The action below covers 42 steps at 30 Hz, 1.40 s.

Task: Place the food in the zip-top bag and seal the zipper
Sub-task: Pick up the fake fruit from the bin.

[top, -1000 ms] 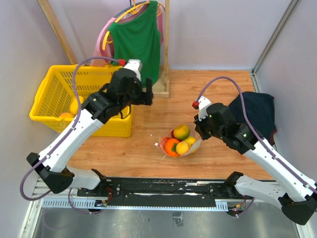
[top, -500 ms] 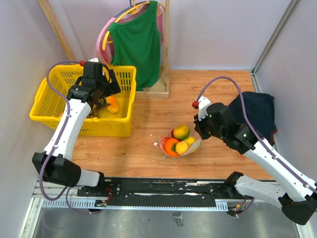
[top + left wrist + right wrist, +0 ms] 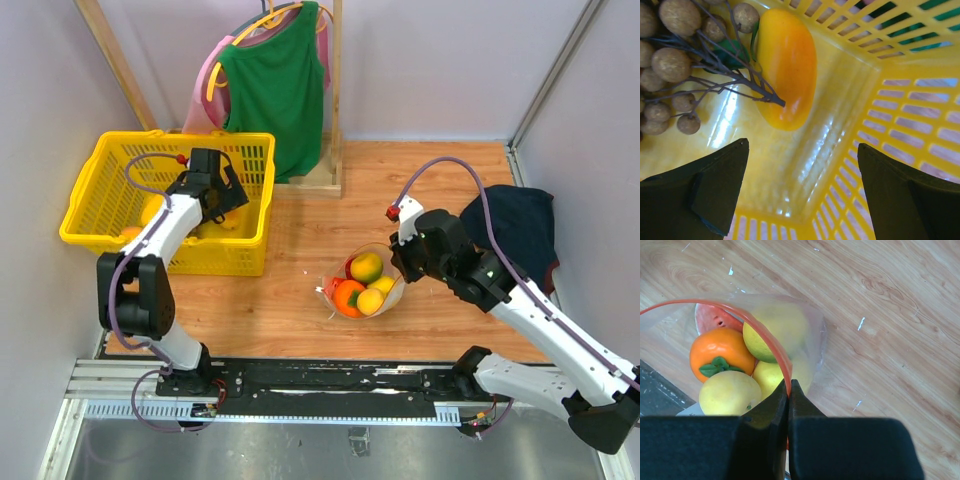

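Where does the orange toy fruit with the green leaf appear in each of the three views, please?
Top external: the orange toy fruit sits low centre, inside the zip-top bag.
Right wrist: left of centre, up-left of the right gripper pinching the bag's edge.
Left wrist: not in it; the yellow basket interior shows, with a mango and a bunch of longans.
Shared landmark: the green-yellow fruit beside it, seen in the top and right wrist views.

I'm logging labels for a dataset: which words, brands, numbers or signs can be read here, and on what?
None can be read: no print shows on the yellow basket, the zip-top bag, the food inside it or the green top.
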Tool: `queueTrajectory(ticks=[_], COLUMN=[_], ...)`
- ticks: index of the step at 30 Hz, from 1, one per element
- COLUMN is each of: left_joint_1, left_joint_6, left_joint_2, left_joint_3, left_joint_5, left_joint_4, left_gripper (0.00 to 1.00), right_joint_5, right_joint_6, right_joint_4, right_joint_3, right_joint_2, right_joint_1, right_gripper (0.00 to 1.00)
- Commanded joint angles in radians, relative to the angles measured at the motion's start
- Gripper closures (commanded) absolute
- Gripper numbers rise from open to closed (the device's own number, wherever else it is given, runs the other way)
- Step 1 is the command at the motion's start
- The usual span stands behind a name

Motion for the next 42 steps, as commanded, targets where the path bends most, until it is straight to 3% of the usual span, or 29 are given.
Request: queueTrajectory(ticks=[1,8,19,30,38,42], left_joint_1=[0.006,0.007,0.007,0.007,0.007,0.007], left_joint_6=[-0.054,-0.091,-0.051,-0.052,-0.056,-0.039], left_joint_2=[0.076,0.159,0.290,0.315,0.225,0.175], left_joint_3=[-0.018,-0.047,-0.051,-0.080,-0.104,-0.101], left_joint_5=[-0.038,-0.073,-0.151,-0.147,-0.107,-0.043], left_joint_4=[0.130,0.270,0.342,0.389,0.343,0.284], left_gripper=[0.07,0.07,0.08,0.26,0.41,0.53], right_joint_5=[0.003,-0.003,-0.013,-0.018,-0.024,-0.026], right_joint_6=[-0.010,-0.015,-0.021,-0.021,-0.021,-0.020], right_joint_4=[0.030,0.041,0.053,0.054,0.052,0.052], right_joint_3=[-0.019,-0.027,-0.037,-0.038,-0.033,-0.032], right_joint_2=[-0.017,-0.014,-0.005,-0.007,-0.010,-0.011], right_joint_1=[0.013,0.013,0.011,0.012,0.010,0.011], right_gripper=[0.99,0.99,0.99,0.99,0.99,0.99])
